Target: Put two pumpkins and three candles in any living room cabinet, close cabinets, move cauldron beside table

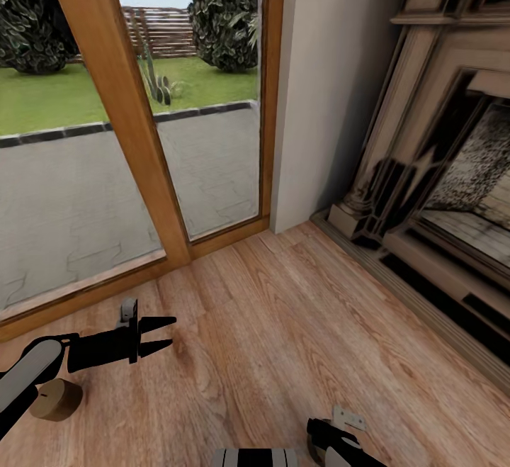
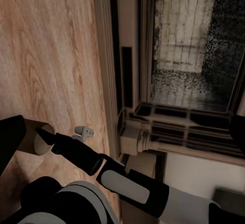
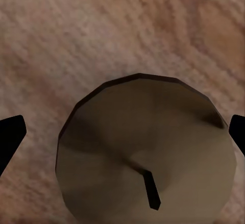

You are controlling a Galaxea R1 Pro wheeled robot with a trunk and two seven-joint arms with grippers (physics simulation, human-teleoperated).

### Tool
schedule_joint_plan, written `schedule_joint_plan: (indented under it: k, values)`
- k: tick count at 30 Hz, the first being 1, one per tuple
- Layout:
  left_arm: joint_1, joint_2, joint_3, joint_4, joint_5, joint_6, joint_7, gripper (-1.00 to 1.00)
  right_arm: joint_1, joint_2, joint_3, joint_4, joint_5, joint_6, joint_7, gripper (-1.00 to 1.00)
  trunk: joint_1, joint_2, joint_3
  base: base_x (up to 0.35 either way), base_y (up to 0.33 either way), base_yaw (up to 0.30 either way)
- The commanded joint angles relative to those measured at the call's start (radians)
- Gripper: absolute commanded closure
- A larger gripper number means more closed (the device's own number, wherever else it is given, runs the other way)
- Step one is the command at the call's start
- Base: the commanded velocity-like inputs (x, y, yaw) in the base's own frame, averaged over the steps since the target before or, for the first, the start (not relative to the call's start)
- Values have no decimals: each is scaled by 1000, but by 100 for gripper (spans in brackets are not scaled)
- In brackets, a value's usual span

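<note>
We see a tall wood-framed glass door point(image 1: 127, 134), a pale stone fireplace point(image 1: 439, 169) and a light plank floor point(image 1: 283, 325). Our left gripper point(image 1: 159, 334) hovers open and empty. A stubby brown candle point(image 3: 145, 157) stands between our right gripper's point(image 3: 122, 132) parted fingertips; another point(image 1: 55, 399) stands by the left arm.

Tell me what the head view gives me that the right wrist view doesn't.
Head view: the glass door, the fireplace, the open left tool and a floor candle beside the left arm. Right wrist view: a close-up of a second candle, its top and wick between the fingers of the open right tool. Both: the wood floor and the right tool.
</note>
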Motion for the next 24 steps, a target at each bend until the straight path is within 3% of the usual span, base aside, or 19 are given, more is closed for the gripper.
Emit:
schedule_joint_plan:
  k: [1,24]
  values:
    - [-1,1,-2,1,-5,0,-8,-100,0,0,9,0,-10,-4,-4,-100,0,0,-1,0,0,0]
    - [-1,1,-2,1,-5,0,-8,-100,0,0,9,0,-10,-3,-4,-100,0,0,-1,0,0,0]
